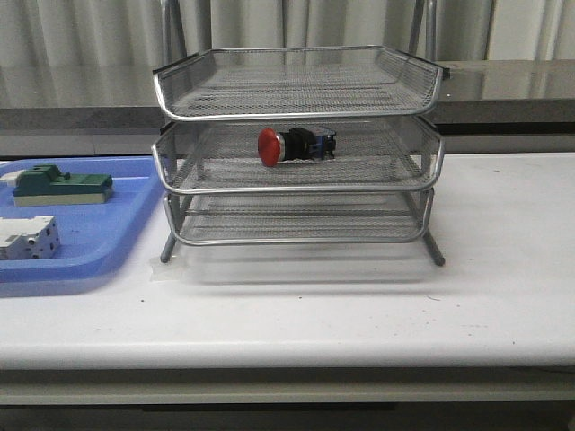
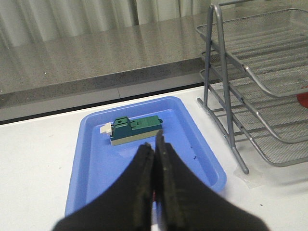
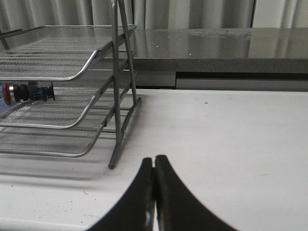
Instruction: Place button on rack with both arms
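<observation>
The button [image 1: 295,145], red mushroom head to the left and black body with a blue rear block, lies on its side in the middle tray of the silver wire-mesh rack [image 1: 296,184]. In the right wrist view the button [image 3: 26,91] shows inside the rack [image 3: 72,77], and a sliver of its red head [image 2: 303,98] shows in the left wrist view. My left gripper [image 2: 154,147] hangs shut and empty over the blue tray. My right gripper [image 3: 154,161] is shut and empty above the bare table to the right of the rack. Neither arm appears in the front view.
A flat blue plastic tray [image 1: 99,242] sits left of the rack, holding a green-topped block [image 1: 61,185] and a white circuit breaker [image 1: 29,238]. A grey counter ledge [image 1: 503,90] runs behind the white table [image 1: 359,305].
</observation>
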Robot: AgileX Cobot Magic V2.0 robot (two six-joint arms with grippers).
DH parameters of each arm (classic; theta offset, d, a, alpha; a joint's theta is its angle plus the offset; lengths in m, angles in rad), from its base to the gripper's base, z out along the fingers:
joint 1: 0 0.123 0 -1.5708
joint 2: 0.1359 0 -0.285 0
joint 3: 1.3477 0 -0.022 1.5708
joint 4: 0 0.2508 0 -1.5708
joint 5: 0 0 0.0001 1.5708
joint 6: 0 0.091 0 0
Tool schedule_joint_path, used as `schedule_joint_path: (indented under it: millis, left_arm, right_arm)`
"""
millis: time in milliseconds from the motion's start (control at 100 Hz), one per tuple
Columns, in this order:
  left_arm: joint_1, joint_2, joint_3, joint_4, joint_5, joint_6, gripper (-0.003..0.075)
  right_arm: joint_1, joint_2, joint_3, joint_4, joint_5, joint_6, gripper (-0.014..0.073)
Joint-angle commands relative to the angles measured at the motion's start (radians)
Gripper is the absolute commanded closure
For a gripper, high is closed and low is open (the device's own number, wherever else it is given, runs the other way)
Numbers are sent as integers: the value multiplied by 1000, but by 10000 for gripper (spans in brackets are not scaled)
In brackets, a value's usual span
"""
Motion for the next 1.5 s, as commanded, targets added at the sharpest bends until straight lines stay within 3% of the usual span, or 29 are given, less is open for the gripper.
schedule_joint_path:
  millis: [0,410,500,650,720,920,1300,1490]
  left_arm:
    - [1,8,-29,-12,-81,-12,740]
    - [1,8,-29,-14,-113,-47,740]
    - [1,8,-29,56,-117,-193,740]
    - [1,8,-19,370,-123,-594,740]
    - [1,8,-10,436,-123,-692,740]
    - [1,-52,65,445,-162,-694,740]
    - [1,-386,272,448,-184,-682,740]
    - [1,-379,330,428,-200,-682,740]
  right_arm:
    - [-6,-20,-18,-3,-85,-7,654]
    - [-6,-20,-18,-3,-85,-7,654]
    - [-6,-20,-18,-3,-85,-7,654]
    - [-6,-20,-18,-3,-85,-7,654]
    - [-6,-20,-18,-3,-85,-7,654]
    - [-6,-20,-18,-3,-85,-7,654]
    - [-6,-20,-18,-3,-85,-7,654]
    - [-6,-20,-18,-3,-85,-7,654]
